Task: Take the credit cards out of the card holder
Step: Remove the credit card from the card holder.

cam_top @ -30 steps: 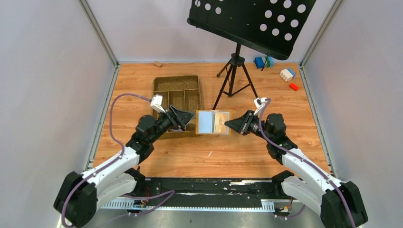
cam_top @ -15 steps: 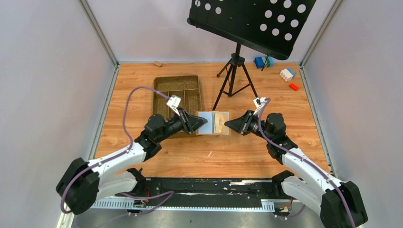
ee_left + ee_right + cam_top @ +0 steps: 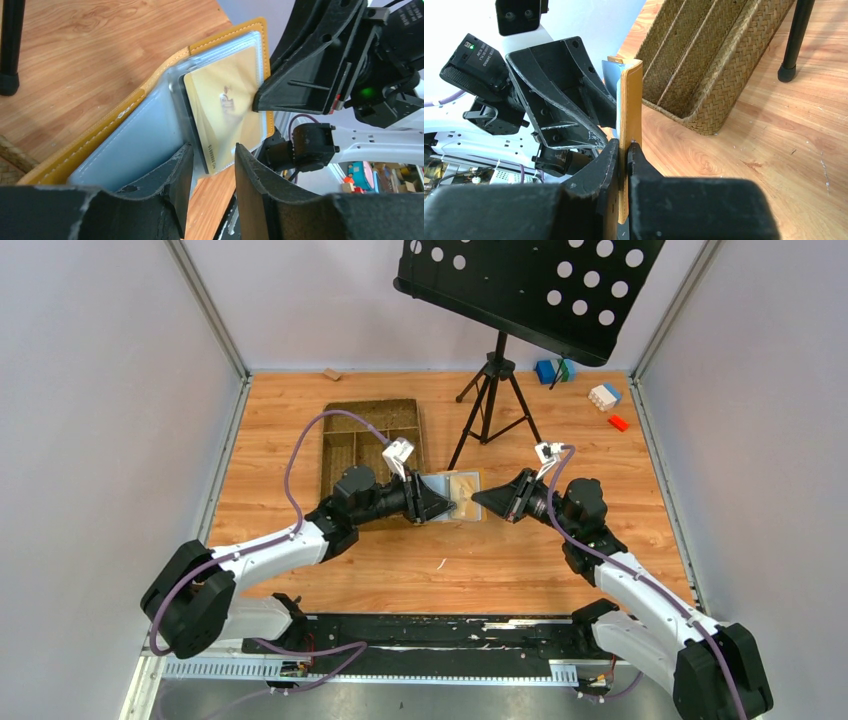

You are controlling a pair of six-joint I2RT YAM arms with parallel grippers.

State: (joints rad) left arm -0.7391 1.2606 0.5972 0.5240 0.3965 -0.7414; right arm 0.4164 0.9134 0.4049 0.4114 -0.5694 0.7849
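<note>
Mustard-yellow stitched leather frames the card holder (image 3: 455, 496), which is spread open between the two arms at the middle of the wooden surface (image 3: 450, 580), just beside the near right corner of the brown woven compartment tray (image 3: 372, 403). The right gripper (image 3: 482, 502) comes in from the right, and its jaws are clamped together on the holder's right-hand yellow edge. In the right wrist view that edge (image 3: 632, 125) stands upright between the two black fingers, with the tray's woven wall (image 3: 704, 65) just behind it.

The left gripper (image 3: 440, 505) reaches in from the left across the holder's grey-blue inner panel. Its jaws are apart. In the left wrist view the gap (image 3: 212, 155) straddles the near edge of a tan-gold credit card (image 3: 227, 120), which sits in a clear plastic sleeve on the holder's right half. The card's long edge, printed with small digits, lies between the two fingertips. Whether either pad touches the card cannot be told. The pale sleeve beside it shows no card face. The right gripper's finger (image 3: 300, 75) presses the holder's edge just past the gold card.

Whether the holder's underside rests on the surface cannot be told.

Behind the holder stands a black tripod (image 3: 490, 405) carrying a perforated black music desk (image 3: 530, 285). Small blue (image 3: 547, 370), white (image 3: 604, 395) and red (image 3: 618, 423) blocks lie at the far right corner.
</note>
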